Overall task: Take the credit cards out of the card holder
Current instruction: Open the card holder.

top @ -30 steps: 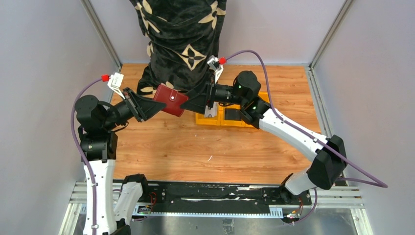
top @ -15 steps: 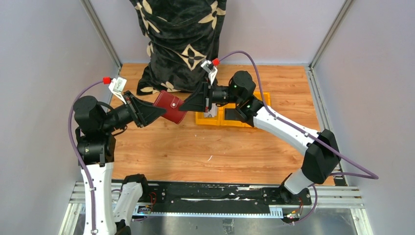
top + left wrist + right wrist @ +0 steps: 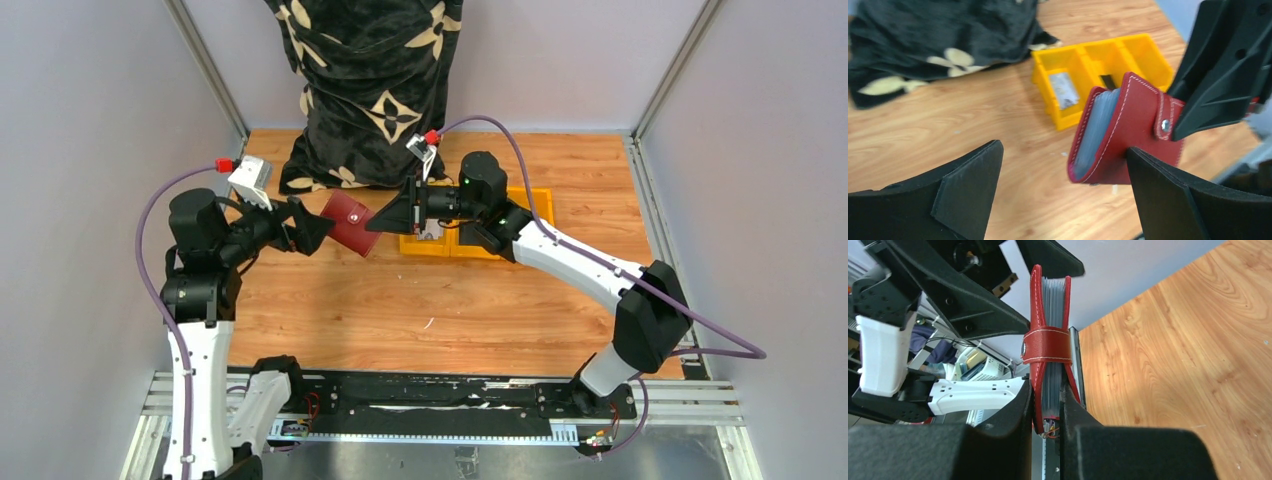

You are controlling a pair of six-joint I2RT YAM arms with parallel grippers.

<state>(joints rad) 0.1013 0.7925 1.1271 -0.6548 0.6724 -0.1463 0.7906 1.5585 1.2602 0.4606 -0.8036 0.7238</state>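
Gripping the holder [image 3: 1050, 355] by one end, just below its strap [image 3: 1045, 345]: right jaws clenched on both covers, with it lifted clear of the worktop [image 3: 450, 300] between the two arms, just left of the bin [image 3: 545, 195]. Left jaws released and spread wide, one finger close beside the near cover (touching or not, cannot tell).

Probably light and soft to handle: stitched leather-like covers that should flex under a squeeze, and a thick stack of clear sleeves [image 3: 1098, 125] likely to fan out and slide once freed. Strap wrapped over the edge and snapped shut at the stud [image 3: 1161, 125], so probably to be popped first. Best kept pinched across both covers as now, leaving strap and sleeves free for the other side. Best taken next at the strap's tab with one fingertip, then at any card edge standing proud of a sleeve. Thin, stiff, slick cards to be expected (little to pinch, easy to drop).

Hard to make out:
- no card plainly visible in the sleeves, so count unknown
- far cover hidden in the left wrist view, which is blurred
- something orange low between the right jaws, unclear what
- pale flat thing [image 3: 1064, 90] in one bin compartment, card or not cannot tell
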